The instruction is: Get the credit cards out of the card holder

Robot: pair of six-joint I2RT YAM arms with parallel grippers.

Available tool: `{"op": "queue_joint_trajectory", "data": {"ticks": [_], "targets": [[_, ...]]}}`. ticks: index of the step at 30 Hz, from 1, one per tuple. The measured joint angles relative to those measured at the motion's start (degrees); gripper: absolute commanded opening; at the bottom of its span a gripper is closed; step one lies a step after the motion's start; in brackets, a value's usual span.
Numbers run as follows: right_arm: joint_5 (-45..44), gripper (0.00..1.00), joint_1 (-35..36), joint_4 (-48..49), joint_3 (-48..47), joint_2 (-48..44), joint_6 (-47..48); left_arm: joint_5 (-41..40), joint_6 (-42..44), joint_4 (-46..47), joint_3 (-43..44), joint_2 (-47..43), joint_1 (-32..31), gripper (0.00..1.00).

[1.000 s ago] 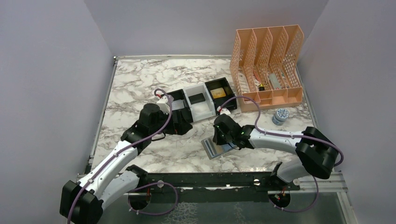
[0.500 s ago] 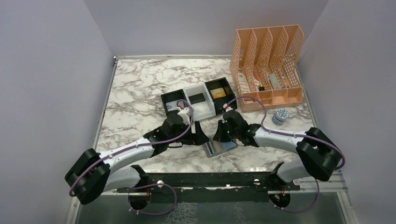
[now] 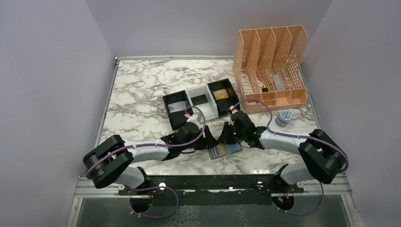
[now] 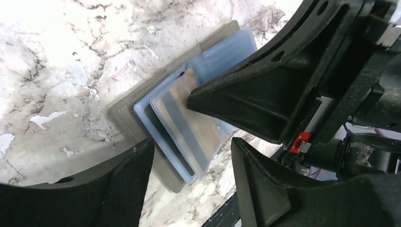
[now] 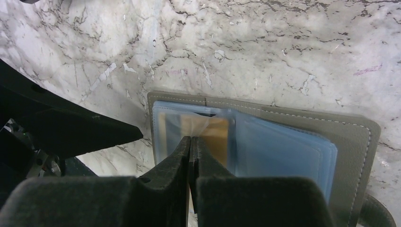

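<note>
From above, a long tray (image 3: pixel 190 99) sits on the marble table (image 3: pixel 137 94). It has three boxes in a row. The left black box has a pale flat thing (image 3: pixel 177 105) in it. The white middle box has a dark flat thing (image 3: pixel 200 99). The right black box has a yellow flat thing (image 3: pixel 220 94). A peach file rack (image 3: pixel 270 52) stands at the back right with a few small things inside, too small to name. A little round tin (image 3: pixel 284 117) sits just in front of it. The card holder (image 3: pixel 229 150) lies open on the table, near the front. The left gripper (image 3: pixel 211 142) and the right gripper (image 3: pixel 224 141) meet right over its left end.

From the left wrist, the left gripper (image 4: pixel 190 145) is partly open, with nothing in it. Its two fingers sit either side of the holder's near edge. The card holder (image 4: pixel 124 113) is grey outside, with clear blue pockets inside. A shiny card (image 4: pixel 189 123) shows through the top pocket. The right gripper (image 4: pixel 191 100) has its tip on that pocket.

From the right wrist, the right gripper (image 5: pixel 190 139) is squeezed tight together. Its tip presses on the left pocket, over a gold card (image 5: pixel 215 135). I cannot tell if it pinches the pocket. The holder (image 5: pixel 302 127) lies flat and open, with pale stitching along its grey edge.
</note>
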State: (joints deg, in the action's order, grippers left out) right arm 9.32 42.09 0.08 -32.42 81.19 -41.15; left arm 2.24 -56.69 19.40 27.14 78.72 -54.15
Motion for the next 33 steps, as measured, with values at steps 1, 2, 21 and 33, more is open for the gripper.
{"op": "queue_joint_trajectory", "data": {"ticks": [1,2,21,33], "targets": [[0.44,0.03,-0.26,0.28,0.20,0.00,-0.15,-0.44,-0.52,0.50,0.00,0.13,0.02,0.59],[0.90,0.03,-0.35,0.63,0.44,0.00,-0.24,-0.81,-0.81,0.92,0.00,0.24,0.02,0.57],[5.44,0.02,-3.21,3.82,2.84,-1.77,-1.29,-1.90,-5.64,7.28,-0.31,4.70,-3.65,0.43],[5.95,0.27,-3.69,3.43,3.04,-3.06,-1.62,-3.17,-6.51,8.94,-0.39,6.08,-4.04,0.18]]}}
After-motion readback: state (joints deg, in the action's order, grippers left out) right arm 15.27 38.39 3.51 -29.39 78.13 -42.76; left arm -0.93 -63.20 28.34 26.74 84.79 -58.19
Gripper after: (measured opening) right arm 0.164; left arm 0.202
